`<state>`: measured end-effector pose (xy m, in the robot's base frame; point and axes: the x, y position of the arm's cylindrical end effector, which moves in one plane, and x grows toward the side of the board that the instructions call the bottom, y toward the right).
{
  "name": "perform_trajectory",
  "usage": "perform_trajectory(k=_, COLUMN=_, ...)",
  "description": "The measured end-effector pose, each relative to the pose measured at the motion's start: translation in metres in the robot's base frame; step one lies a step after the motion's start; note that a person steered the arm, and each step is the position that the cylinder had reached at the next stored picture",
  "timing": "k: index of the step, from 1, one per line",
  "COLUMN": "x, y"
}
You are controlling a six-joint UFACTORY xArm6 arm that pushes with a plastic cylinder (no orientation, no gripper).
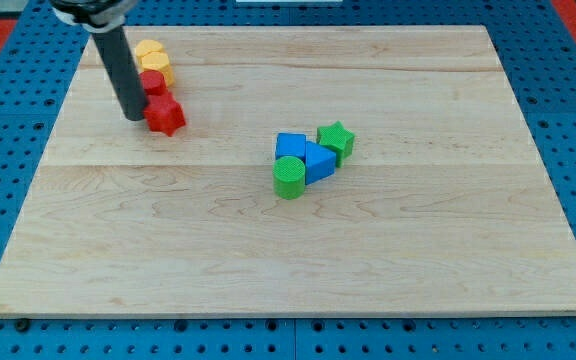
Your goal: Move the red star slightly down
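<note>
The red star (165,114) lies on the wooden board (298,240) at the view's upper left. My tip (134,118) rests on the board right at the star's left side, touching or nearly touching it. The dark rod rises up and to the left, out of the view's top. A red round block (153,82) sits just above the star, partly behind the rod. Two yellow blocks (153,57) lie above that one, close together.
Near the board's middle is a tight cluster: a blue cube (291,146), a blue triangle (318,160), a green star (336,139) and a green cylinder (289,178). A blue pegboard surrounds the board.
</note>
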<state>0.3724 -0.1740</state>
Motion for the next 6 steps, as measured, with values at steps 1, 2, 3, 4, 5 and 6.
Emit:
perform_trajectory(k=1, x=0.01, y=0.016)
perform_trajectory(k=2, x=-0.025, y=0.004)
perform_trajectory(k=3, x=-0.029, y=0.039)
perform_trajectory(k=4, x=-0.004, y=0.073)
perform_trajectory(k=5, x=-0.007, y=0.065)
perform_trajectory(k=6, x=-0.04, y=0.019)
